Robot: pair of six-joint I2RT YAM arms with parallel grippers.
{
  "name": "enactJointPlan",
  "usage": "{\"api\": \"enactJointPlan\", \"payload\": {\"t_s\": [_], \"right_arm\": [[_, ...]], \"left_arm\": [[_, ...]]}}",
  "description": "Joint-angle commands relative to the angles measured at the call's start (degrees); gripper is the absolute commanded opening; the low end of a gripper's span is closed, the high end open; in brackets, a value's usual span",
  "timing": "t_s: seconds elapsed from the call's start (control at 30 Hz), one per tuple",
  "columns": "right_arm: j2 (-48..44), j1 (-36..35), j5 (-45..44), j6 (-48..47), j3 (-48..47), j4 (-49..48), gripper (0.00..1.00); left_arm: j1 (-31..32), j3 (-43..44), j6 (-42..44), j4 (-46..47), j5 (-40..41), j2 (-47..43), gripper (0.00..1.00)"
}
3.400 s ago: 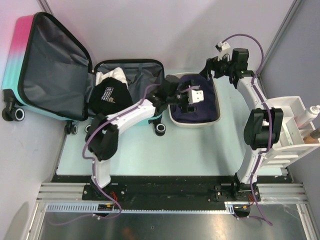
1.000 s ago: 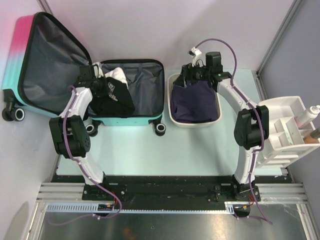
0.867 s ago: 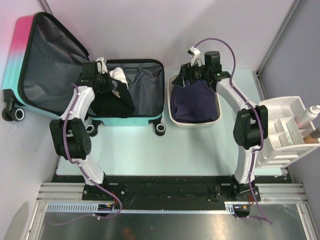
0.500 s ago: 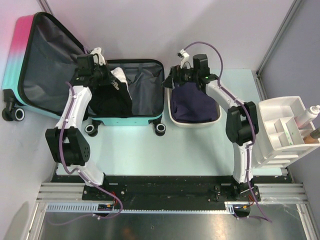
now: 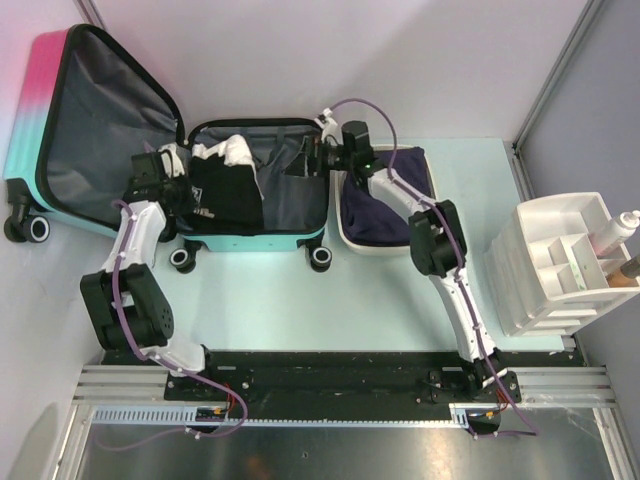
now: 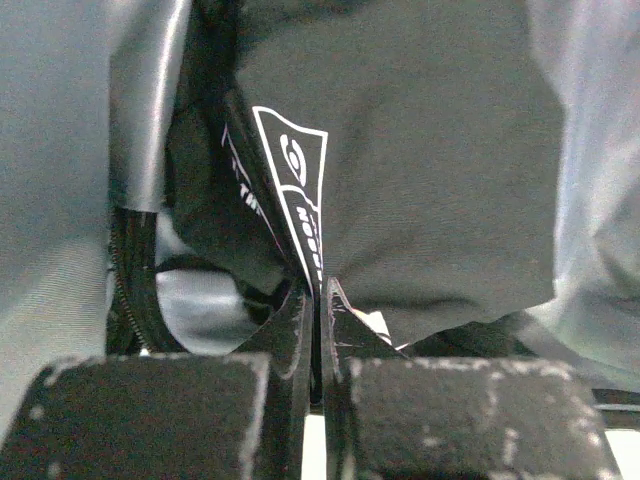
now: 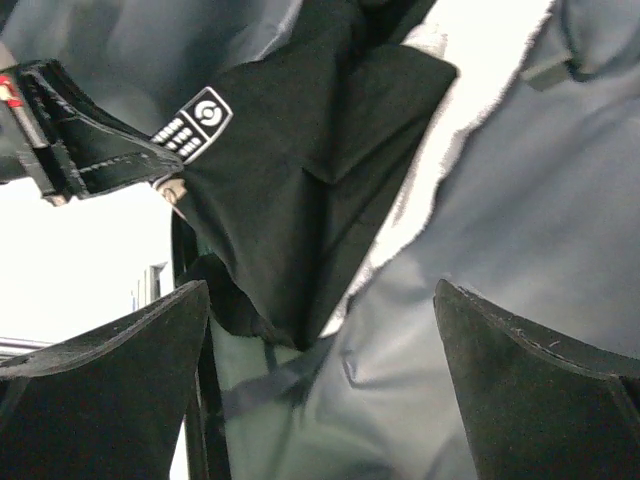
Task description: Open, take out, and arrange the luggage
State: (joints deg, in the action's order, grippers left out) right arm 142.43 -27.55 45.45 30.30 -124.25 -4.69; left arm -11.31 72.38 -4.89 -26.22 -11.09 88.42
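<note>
While the luggage (image 5: 255, 240) lies unzipped on the tabletop (image 5: 350, 290), its lid propped up against the far left corner and its base flat beside it, two robot arms close in on what remains packed inside. The left gripper (image 5: 160, 185) sits at the base's left rim, its fingers (image 6: 290, 330) pinched tight on a fold of the black garment (image 5: 225, 190) with white printing. The wrist view shows the cloth trapped between the pads with no gap.

The right arm reaches across the white tub (image 5: 345, 235) to hover over the base's right half. There the right gripper (image 5: 318, 160) is spread wide and holds nothing, facing the same garment across a stretch of bare grey lining.

The garment fills the left half of the base, bunched with something white (image 5: 235, 150) at the far wall. It lies directly against the left gripper and well to the left of the right one, so the left arm looks the nearer by far.

The tub, already holding a navy cloth (image 5: 385, 205), stands just right of the luggage. A lift up and over the right wall seems the likely path out.
</note>
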Motion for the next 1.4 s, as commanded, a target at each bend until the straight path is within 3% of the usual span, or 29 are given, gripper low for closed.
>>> {"api": "enactJointPlan", "payload": {"t_s": [0.0, 0.23, 0.4, 0.6, 1.1, 1.27, 1.3, 1.33, 1.37], "right_arm": [[4.87, -4.08, -1.5, 7.31, -7.14, -5.5, 1.0], [6.01, -9.36, -14.86, 3.27, -8.91, -1.72, 1.0], [8.56, -11.56, -14.69, 4.94, -10.67, -4.09, 0.93], [11.9, -13.23, -15.74, 5.73, -13.65, -7.44, 0.75], [15.42, -16.92, -12.67, 8.54, -16.82, -13.5, 0.69], [14.63, -17.71, -12.32, 8.98, -16.2, -13.95, 0.57], [14.63, -17.71, -12.4, 8.81, -16.12, -14.21, 0.51], [14.63, -17.71, -12.4, 8.72, -16.2, -14.21, 0.36], [14.54, -17.54, -12.58, 8.37, -16.55, -14.03, 0.27]], "left_arm": [[-2.22, -1.1, 6.46, 0.99, 3.96, 1.4, 0.0], [-2.84, -2.68, 8.4, 0.99, 3.27, 1.84, 0.0], [-2.84, -2.77, 9.89, 0.99, 3.71, 2.46, 0.0], [-3.02, -2.94, 10.68, 1.17, 2.83, 3.25, 0.0], [-3.19, -3.82, 10.95, 1.87, 0.98, 2.89, 0.0], [-3.19, -4.53, 10.34, 2.13, 1.07, 2.81, 0.0], [-3.28, -4.79, 10.07, 2.22, 0.99, 2.72, 0.0], [-3.19, -5.05, 9.98, 2.22, 1.07, 2.46, 0.0], [-3.19, -5.14, 10.07, 2.22, 0.99, 2.28, 0.0]]}}
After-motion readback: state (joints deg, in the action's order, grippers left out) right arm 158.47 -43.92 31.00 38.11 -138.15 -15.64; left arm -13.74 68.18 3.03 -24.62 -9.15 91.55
